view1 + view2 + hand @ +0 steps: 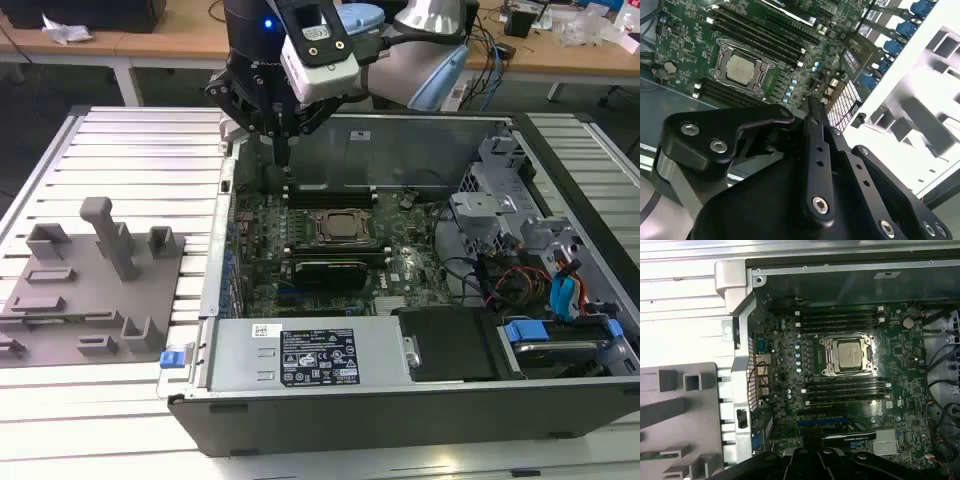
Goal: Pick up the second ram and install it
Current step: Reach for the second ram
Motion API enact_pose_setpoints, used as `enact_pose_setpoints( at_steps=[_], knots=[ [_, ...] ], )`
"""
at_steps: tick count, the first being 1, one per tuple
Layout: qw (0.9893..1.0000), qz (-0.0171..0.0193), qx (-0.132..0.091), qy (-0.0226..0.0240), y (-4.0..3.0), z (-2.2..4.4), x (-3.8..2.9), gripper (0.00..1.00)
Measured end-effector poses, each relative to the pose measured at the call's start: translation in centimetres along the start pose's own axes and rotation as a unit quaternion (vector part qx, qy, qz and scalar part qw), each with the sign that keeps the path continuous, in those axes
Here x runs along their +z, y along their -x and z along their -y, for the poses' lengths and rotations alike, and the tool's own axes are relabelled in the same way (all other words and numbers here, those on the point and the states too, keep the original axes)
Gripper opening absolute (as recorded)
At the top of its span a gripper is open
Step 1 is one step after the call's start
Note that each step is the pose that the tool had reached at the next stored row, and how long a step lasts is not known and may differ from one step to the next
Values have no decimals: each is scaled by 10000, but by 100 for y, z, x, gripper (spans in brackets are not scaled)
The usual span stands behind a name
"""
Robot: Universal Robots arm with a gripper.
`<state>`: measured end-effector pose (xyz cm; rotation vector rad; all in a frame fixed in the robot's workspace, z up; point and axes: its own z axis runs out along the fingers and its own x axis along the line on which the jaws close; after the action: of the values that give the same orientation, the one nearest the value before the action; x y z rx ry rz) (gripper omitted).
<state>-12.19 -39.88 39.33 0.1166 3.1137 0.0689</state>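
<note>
Grey moulded fixture (90,300) on slatted metal worktop (140,140), at nine o'clock from the open computer case (400,420) in the exterior view. Second ram (660,455): green stick lying in a slot of that fixture, well apart from the claw. Claw (283,155): black, poised over the motherboard (258,245) near its eleven o'clock corner; fingers (815,140) drawn together, nothing gripped. CPU socket (343,225): board centre, black memory slots (840,319) at twelve and six o'clock of it. Power supply (310,355): six o'clock of the board.
</note>
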Motion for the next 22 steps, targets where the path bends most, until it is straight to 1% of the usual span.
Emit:
enact_pose_setpoints(
  at_steps=[1,2,4,7,9,12,14,17,18,20,21,22],
  knots=[
    [10000,0,0,-1,-34,3,-2,11],
    [10000,0,0,0,-83,6,-2,11],
    [10000,0,0,0,-137,10,-3,11],
    [10000,0,0,0,-204,15,-5,11],
    [10000,0,0,0,-231,17,-6,11],
    [10000,0,0,0,-304,23,-8,11],
    [10000,0,0,0,-398,30,-10,11],
    [10000,0,0,0,-505,38,-12,11],
    [10000,0,0,0,-566,42,-14,11],
    [10000,0,0,0,-637,48,-15,11],
    [10000,0,0,0,-700,52,-17,11],
    [10000,0,0,0,-744,55,-18,11]
  ],
)
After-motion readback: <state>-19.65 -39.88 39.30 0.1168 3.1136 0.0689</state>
